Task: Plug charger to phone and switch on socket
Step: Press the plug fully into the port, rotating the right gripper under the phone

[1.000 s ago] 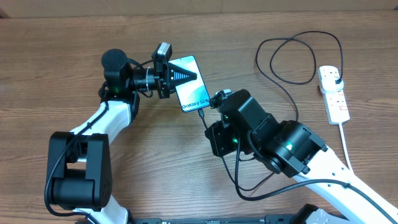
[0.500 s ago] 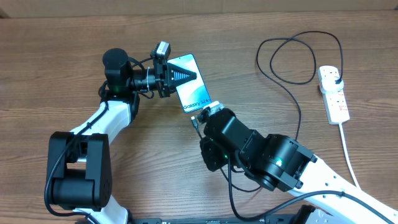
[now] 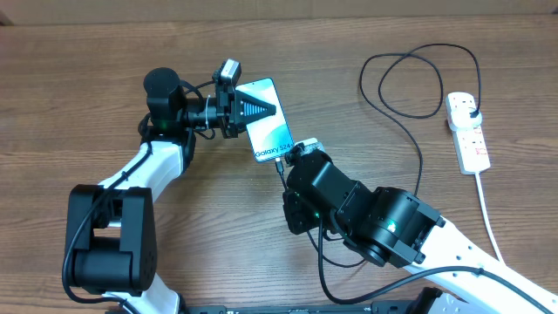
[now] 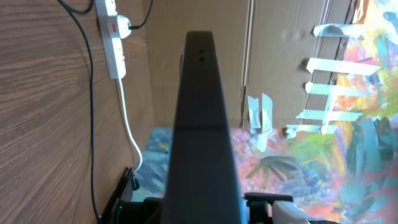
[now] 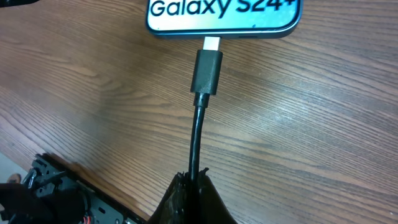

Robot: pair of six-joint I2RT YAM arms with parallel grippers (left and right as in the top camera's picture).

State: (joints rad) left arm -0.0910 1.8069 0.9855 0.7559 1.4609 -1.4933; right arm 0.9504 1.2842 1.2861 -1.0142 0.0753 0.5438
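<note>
The phone (image 3: pixel 270 129) is held above the table with its light screen up; its bottom edge shows in the right wrist view (image 5: pixel 224 14). My left gripper (image 3: pixel 255 108) is shut on the phone's upper end. My right gripper (image 5: pixel 194 186) is shut on the black charger cable (image 5: pixel 198 134) just behind the connector (image 5: pixel 207 68). The metal tip meets the phone's bottom edge and part of it still shows. In the overhead view my right gripper (image 3: pixel 288 167) sits just below the phone. The cable loops (image 3: pixel 410 78) to a white plug in the white socket (image 3: pixel 468 139).
The socket's thick white cord (image 3: pixel 486 209) runs down the right side. The socket (image 4: pixel 115 37) and the black cable (image 4: pixel 90 124) also show in the left wrist view, where a dark slab (image 4: pixel 202 137) fills the middle. The right arm's body covers the table below the phone.
My right arm has moved slightly, still below the phone. The connector, which was just below the phone's bottom edge, now sits against that edge. The left gripper and the phone have stayed still.
</note>
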